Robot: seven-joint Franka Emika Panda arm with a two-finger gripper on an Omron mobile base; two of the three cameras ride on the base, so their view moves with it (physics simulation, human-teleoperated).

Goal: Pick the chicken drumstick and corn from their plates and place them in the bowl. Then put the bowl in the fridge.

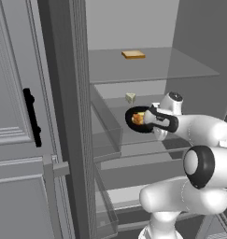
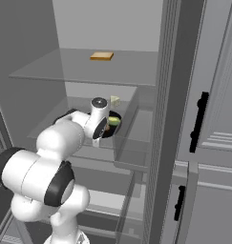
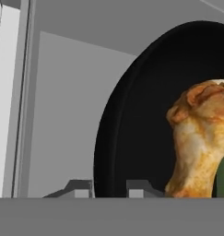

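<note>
Navy-black bowl (image 1: 139,119) sits on a glass shelf (image 1: 133,137) inside the open fridge (image 1: 68,93), chicken drumstick (image 3: 198,143) and a sliver of corn (image 3: 223,177) in it, corn at 3 o'clock of the meat in the hand view. Gripper (image 3: 109,189) straddles the bowl's rim, fingertips (image 3: 83,188) a little apart; can't tell if they pinch or have let go. Looks like the final step, setting the bowl down. Next: spread jaws fully, back straight out without dragging the rim. Cheese cube (image 1: 130,97) behind, bread (image 1: 133,54) on the upper shelf.
</note>
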